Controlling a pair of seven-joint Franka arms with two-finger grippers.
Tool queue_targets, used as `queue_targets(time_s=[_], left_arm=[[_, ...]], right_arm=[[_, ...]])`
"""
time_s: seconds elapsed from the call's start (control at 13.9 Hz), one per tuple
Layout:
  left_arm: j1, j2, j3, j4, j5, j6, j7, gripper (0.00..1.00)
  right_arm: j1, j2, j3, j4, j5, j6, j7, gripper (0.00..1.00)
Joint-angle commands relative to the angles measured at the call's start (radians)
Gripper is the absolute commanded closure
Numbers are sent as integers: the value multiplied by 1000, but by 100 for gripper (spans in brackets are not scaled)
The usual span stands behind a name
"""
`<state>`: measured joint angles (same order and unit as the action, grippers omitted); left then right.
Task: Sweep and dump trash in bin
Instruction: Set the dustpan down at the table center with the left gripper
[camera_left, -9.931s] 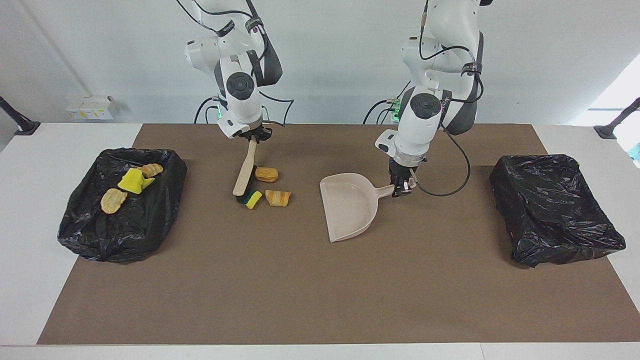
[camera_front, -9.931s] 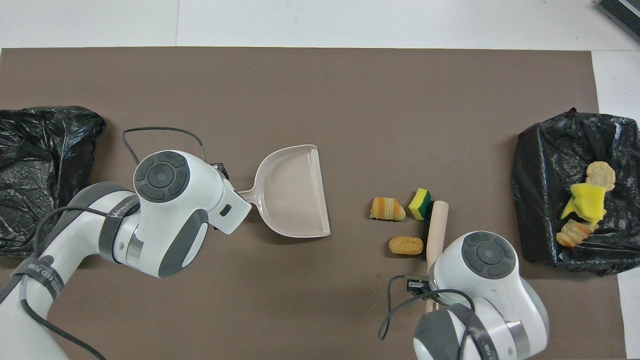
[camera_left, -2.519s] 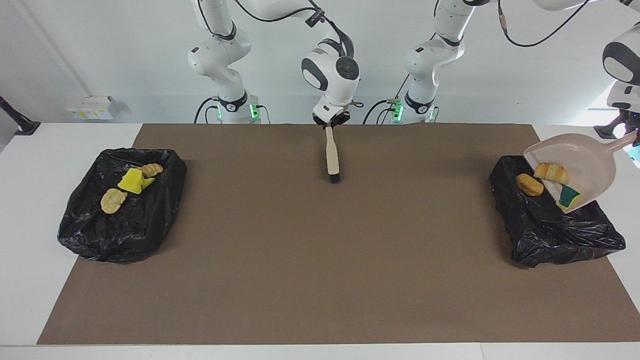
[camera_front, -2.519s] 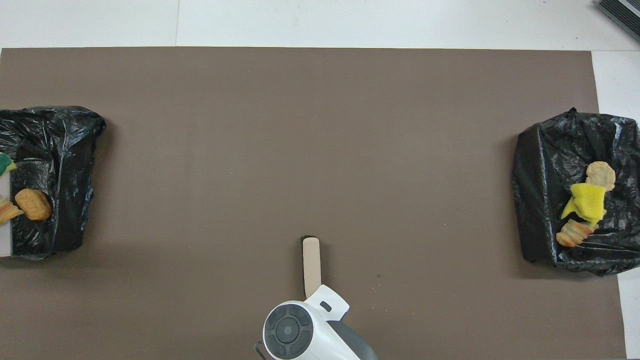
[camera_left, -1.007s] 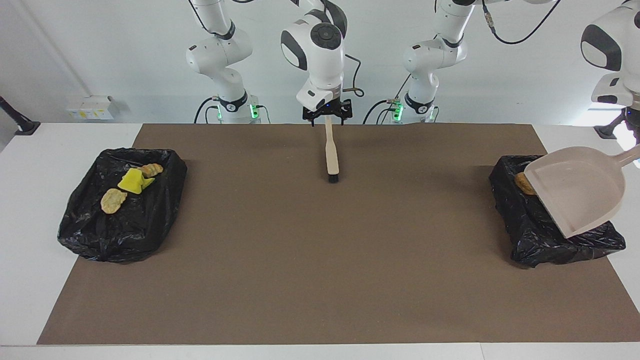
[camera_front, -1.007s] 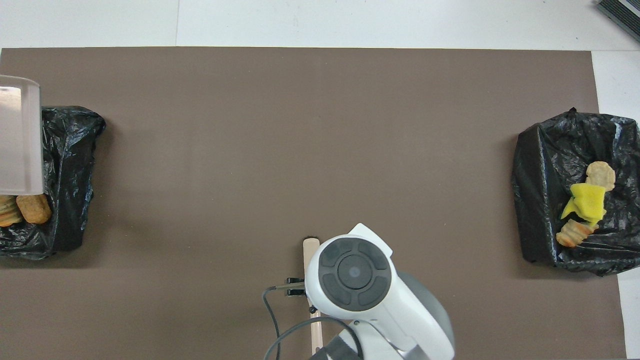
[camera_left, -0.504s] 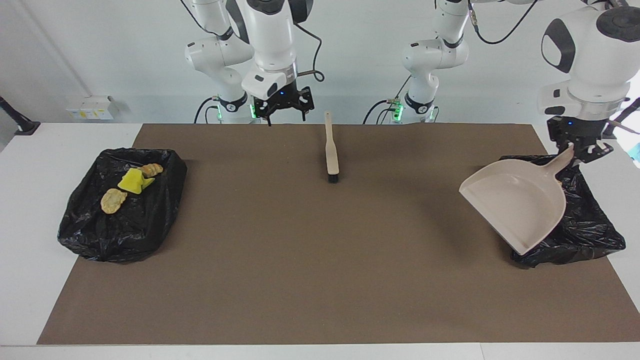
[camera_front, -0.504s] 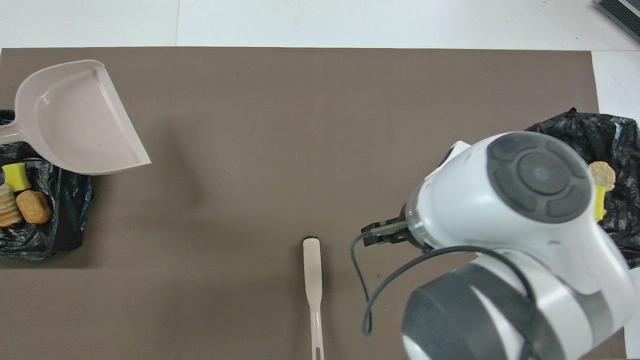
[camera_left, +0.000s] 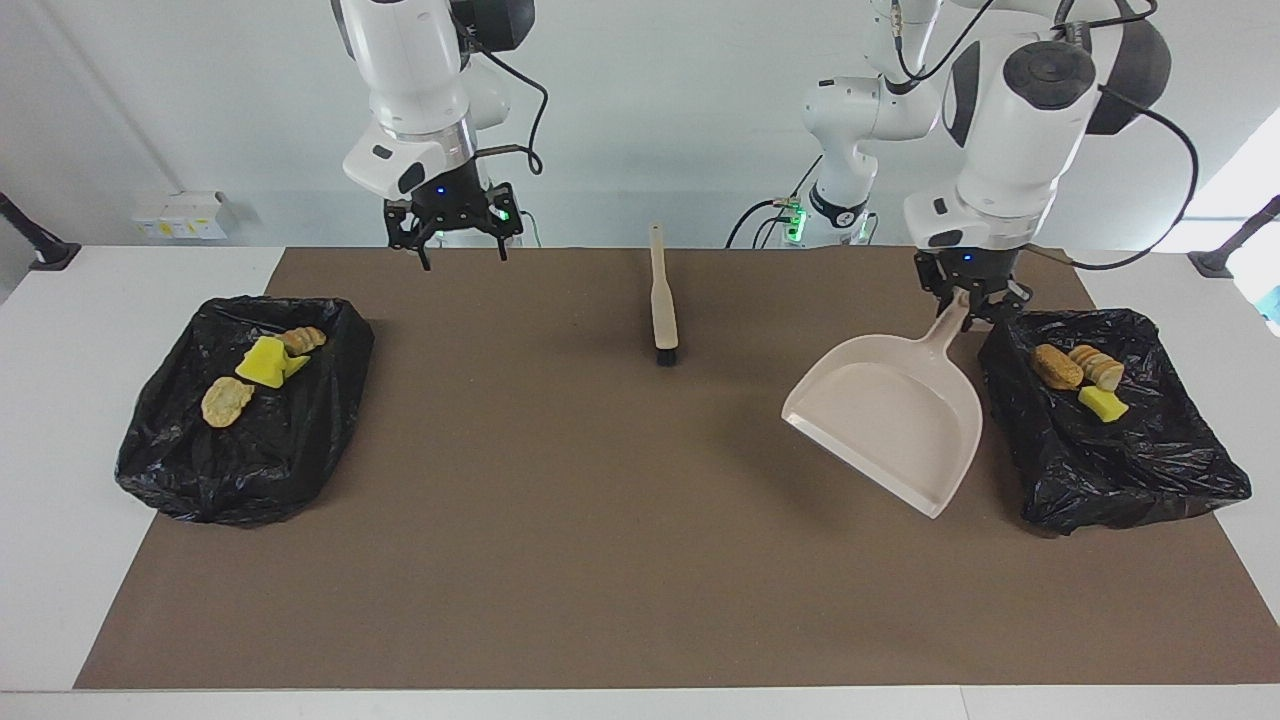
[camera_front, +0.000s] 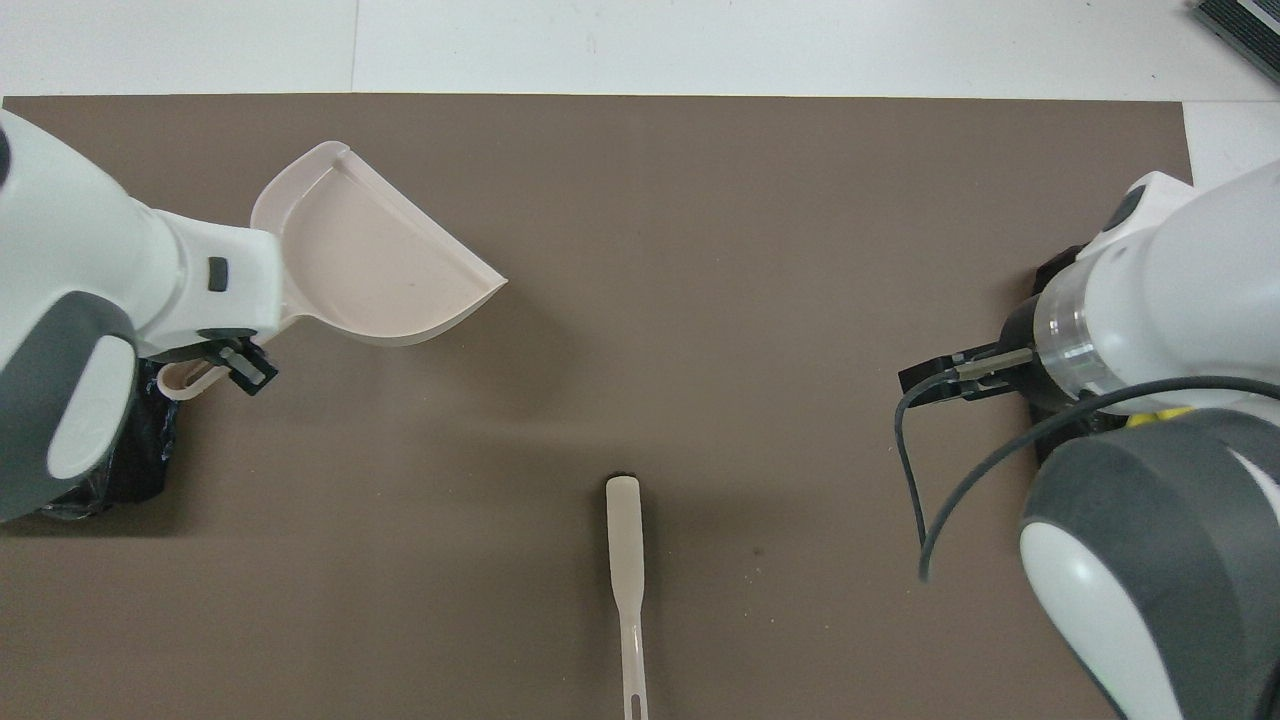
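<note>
The left gripper (camera_left: 968, 298) pinches the handle of the empty dustpan (camera_left: 890, 420), at right of frame beside the bin (camera_left: 1110, 470) holding three scraps (camera_left: 1080, 375). The right gripper (camera_left: 455, 232), fingers spread, hangs upper left; the brush (camera_left: 662, 300) lies centre, handle toward the robots. Half a second ago the dustpan was over the bin.

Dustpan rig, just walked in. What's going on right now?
The left tool is shut on the handle of the empty beige dustpan, holding it tilted over the mat beside the black-lined bin at the left arm's end; that bin holds three foam scraps. The brush lies alone mid-table. The right tool hangs open and empty above the mat near the other bin, which holds three more scraps. No scraps show on the mat.
</note>
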<state>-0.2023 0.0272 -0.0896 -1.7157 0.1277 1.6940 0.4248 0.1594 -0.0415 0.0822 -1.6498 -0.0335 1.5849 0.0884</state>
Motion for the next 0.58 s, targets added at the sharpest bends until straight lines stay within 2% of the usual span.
queue_targets(time_s=[0.0,0.14,0.29,0.5], left_arm=[[-119,-7,21,-61,-68,87,-266,100],[-225,51,21,-65,-74,168,-461,100],[-320,126,21,-64,-91,274,-571,100],[-391,209,21,-62,-138,439,-831,100]], right_arm=[[-49,14,-12,47,-13,-28,-25,0],[-72,20,-12,83,-8,-48,-27,0],[-98,26,-13,102,-19,-89,-33,0],[-182,28,-25,114,-19,-86,-82,0]])
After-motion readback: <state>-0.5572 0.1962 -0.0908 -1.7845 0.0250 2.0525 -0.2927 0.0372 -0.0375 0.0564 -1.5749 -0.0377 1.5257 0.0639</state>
